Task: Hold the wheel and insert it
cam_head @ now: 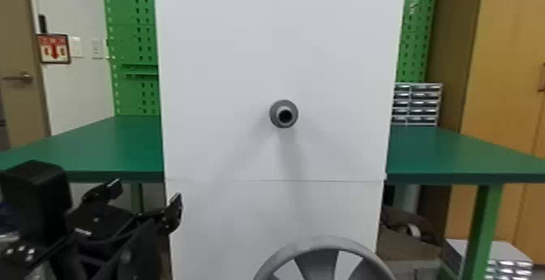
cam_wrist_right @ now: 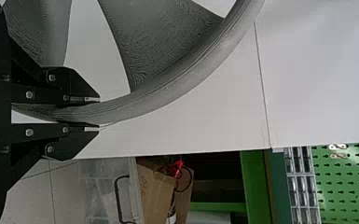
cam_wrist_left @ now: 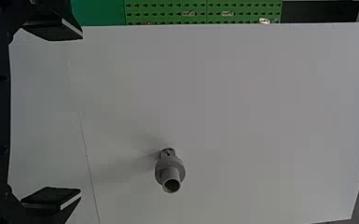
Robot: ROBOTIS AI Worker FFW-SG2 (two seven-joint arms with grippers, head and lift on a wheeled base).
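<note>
Head view, left side: the left pincer is noted below the front edge of the green desk, its two black fingers spread well apart. A green pegboard stands behind the desk. At centre, an upright white panel bears a grey peg that projects toward the camera. Below the peg and slightly to its right, the grey wheel is found in front of the panel's lower section, upright and apart from the peg. The right wrist view records the right pincer pinching the wheel's rim between its two fingers. At right, a cabinet of small drawers stands on the desk.
</note>
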